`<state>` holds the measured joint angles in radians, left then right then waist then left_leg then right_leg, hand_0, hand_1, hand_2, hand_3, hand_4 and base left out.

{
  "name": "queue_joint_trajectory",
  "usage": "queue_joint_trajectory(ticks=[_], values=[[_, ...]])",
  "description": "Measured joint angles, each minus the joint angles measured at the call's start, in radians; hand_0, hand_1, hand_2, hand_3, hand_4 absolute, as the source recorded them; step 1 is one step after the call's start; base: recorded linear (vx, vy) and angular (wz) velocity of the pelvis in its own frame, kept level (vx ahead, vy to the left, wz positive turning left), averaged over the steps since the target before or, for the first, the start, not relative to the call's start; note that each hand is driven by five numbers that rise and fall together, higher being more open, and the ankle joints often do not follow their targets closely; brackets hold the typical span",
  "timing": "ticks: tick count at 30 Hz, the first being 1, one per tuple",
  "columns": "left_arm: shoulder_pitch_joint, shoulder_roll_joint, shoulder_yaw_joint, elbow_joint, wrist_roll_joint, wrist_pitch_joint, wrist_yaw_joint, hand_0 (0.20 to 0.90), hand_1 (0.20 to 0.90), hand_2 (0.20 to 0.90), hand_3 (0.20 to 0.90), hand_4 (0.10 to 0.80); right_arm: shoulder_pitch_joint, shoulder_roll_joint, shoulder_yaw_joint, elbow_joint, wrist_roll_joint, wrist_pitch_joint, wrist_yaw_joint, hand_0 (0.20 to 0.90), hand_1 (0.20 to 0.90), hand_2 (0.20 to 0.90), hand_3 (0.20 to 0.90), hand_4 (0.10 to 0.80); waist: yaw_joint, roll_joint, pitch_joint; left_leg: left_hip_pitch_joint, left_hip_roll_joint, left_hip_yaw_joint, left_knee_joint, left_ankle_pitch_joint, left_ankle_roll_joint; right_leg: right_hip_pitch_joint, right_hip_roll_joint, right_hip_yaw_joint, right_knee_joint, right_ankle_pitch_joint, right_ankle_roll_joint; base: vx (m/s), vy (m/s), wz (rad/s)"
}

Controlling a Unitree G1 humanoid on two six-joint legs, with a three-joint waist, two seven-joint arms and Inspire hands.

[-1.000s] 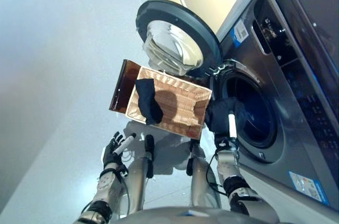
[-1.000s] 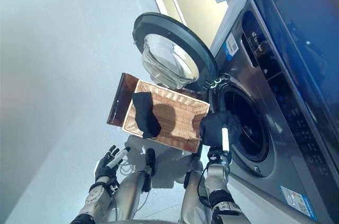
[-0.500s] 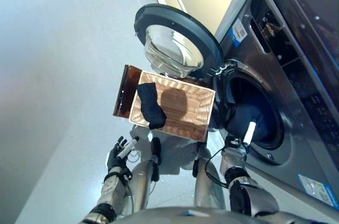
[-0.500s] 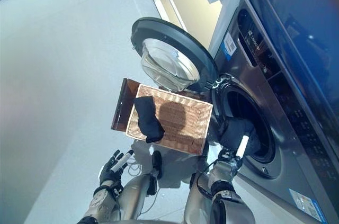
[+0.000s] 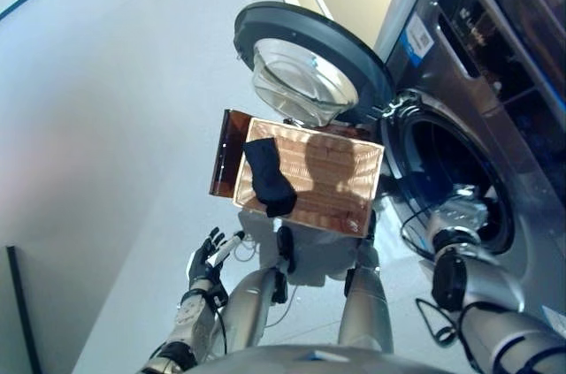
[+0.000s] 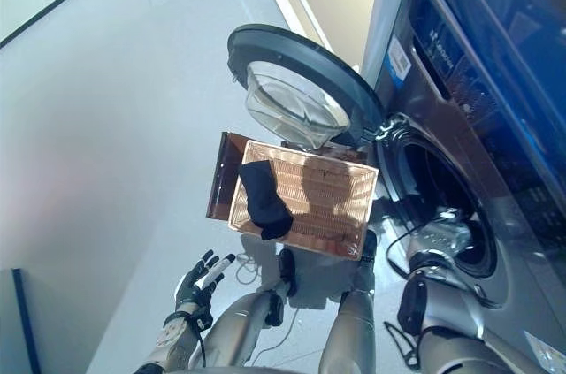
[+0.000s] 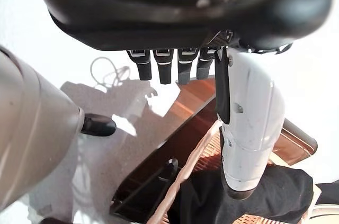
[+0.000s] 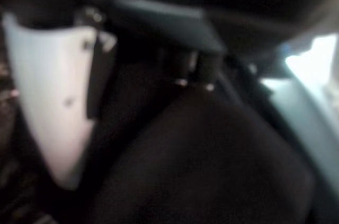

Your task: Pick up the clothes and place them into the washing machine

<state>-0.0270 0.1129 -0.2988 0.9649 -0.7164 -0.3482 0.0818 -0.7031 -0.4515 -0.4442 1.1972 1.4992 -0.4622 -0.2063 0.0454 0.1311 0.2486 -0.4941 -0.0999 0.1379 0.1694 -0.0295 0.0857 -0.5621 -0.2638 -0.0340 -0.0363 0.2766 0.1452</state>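
Note:
A dark garment point(image 5: 270, 178) lies at the left end of the shallow wicker basket point(image 5: 349, 202), and also shows in the left wrist view point(image 7: 275, 195). The washing machine point(image 5: 495, 82) stands to the right with its round door point(image 5: 305, 64) swung open. My right arm reaches into the drum opening point(image 5: 455, 166). In the right wrist view my right hand point(image 8: 58, 113) is shut on another dark garment point(image 8: 201, 166) inside the drum. My left hand point(image 5: 210, 255) hangs open and empty low at the left, short of the basket.
The basket rests on a low dark brown box point(image 5: 227, 155) beside the machine. The open door overhangs the basket's far edge. Pale floor point(image 5: 106, 126) spreads to the left. A dark strip point(image 5: 18, 303) stands at the lower left edge.
My right hand has carried its dark garment from beside the basket's right end into the drum. The camera has shifted. My left hand has stayed low and open.

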Motion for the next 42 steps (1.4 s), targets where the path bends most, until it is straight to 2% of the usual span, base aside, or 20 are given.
queue_joint_trajectory(ticks=[1, 10, 12, 23, 24, 42], values=[[0.002, 0.002, 0.001, -0.012, 0.001, 0.000, 0.001, 0.900, 0.900, 0.900, 0.900, 0.800, -0.032, -0.026, 0.001, 0.016, -0.001, -0.002, -0.016, 0.200, 0.200, 0.200, 0.200, 0.300, 0.002, 0.001, 0.001, -0.004, -0.001, 0.001, -0.014, 0.008, 0.000, -0.011, 0.000, 0.006, -0.007, 0.004, -0.001, 0.000, 0.000, 0.00], [0.002, 0.001, -0.036, -0.063, 0.005, 0.000, -0.002, 0.900, 0.900, 0.900, 0.900, 0.800, -0.085, -0.078, 0.001, 0.060, -0.039, 0.005, -0.077, 0.200, 0.200, 0.200, 0.200, 0.300, 0.009, 0.019, 0.005, -0.017, -0.001, 0.008, -0.050, 0.024, -0.002, -0.035, 0.000, 0.008, -0.021, 0.010, -0.003, 0.003, -0.005, -0.01], [0.000, 0.001, -0.037, -0.076, 0.006, 0.000, -0.003, 0.900, 0.900, 0.900, 0.900, 0.800, -0.097, -0.090, 0.002, 0.073, -0.047, 0.006, -0.083, 0.200, 0.200, 0.200, 0.200, 0.300, 0.010, 0.019, 0.007, -0.029, -0.002, 0.010, -0.050, 0.027, 0.000, -0.047, -0.001, 0.010, -0.022, 0.020, 0.005, 0.000, 0.000, 0.00], [-0.001, 0.001, -0.036, -0.098, 0.006, 0.001, -0.009, 0.900, 0.900, 0.900, 0.900, 0.800, -0.139, -0.127, 0.021, 0.087, -0.072, 0.007, -0.084, 0.211, 0.211, 0.211, 0.211, 0.308, 0.019, 0.025, 0.048, -0.037, -0.003, 0.018, -0.050, 0.029, -0.001, -0.060, 0.000, 0.020, -0.023, 0.026, 0.003, 0.000, 0.001, 0.00], [-0.001, 0.001, -0.036, -0.099, 0.006, 0.001, -0.009, 0.900, 0.900, 0.900, 0.900, 0.800, -0.139, -0.127, 0.021, 0.091, -0.079, 0.007, -0.082, 0.900, 0.900, 0.900, 0.900, 0.800, 0.019, 0.024, 0.048, -0.037, -0.002, 0.018, -0.050, 0.029, -0.001, -0.060, 0.000, 0.020, -0.023, 0.026, 0.003, 0.000, 0.000, 0.00], [-0.003, 0.001, -0.029, -0.101, 0.006, 0.001, -0.008, 0.900, 0.900, 0.900, 0.900, 0.800, -0.140, -0.126, 0.022, 0.094, -0.082, 0.031, -0.079, 0.900, 0.900, 0.900, 0.900, 0.800, 0.014, 0.018, 0.052, -0.037, -0.002, 0.019, -0.046, 0.029, -0.001, -0.059, 0.001, 0.021, -0.019, 0.027, 0.002, -0.001, 0.000, -0.01]])
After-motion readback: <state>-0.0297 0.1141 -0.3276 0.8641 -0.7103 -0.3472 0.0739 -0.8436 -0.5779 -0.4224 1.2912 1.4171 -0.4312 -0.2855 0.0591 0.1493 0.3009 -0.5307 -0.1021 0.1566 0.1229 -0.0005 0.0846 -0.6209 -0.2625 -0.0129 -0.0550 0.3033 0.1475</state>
